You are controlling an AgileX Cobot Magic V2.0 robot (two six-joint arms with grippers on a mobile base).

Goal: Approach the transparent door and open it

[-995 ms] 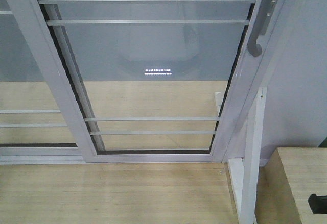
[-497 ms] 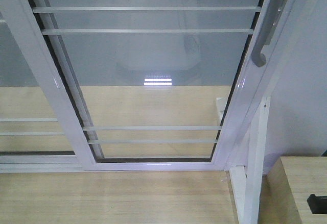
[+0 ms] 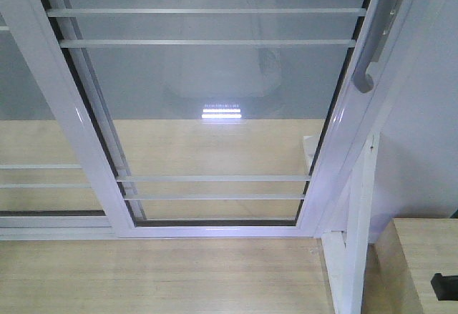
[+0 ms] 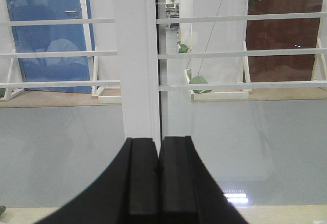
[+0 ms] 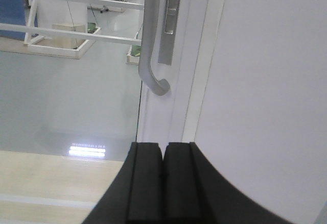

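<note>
Though left wrist misses it, right shows handle (image 5: 147,45).

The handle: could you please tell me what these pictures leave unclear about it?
- Top of handle: cut off by the upper edge, front and right wrist views.
- State of lock: mark too small, right wrist view.
- Gap from right gripper to it: arms outside the front view.

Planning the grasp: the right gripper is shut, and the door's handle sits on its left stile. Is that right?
Not quite. The handle sits on the door's right stile, as the front-facing view shows. The right gripper is indeed shut.
</note>
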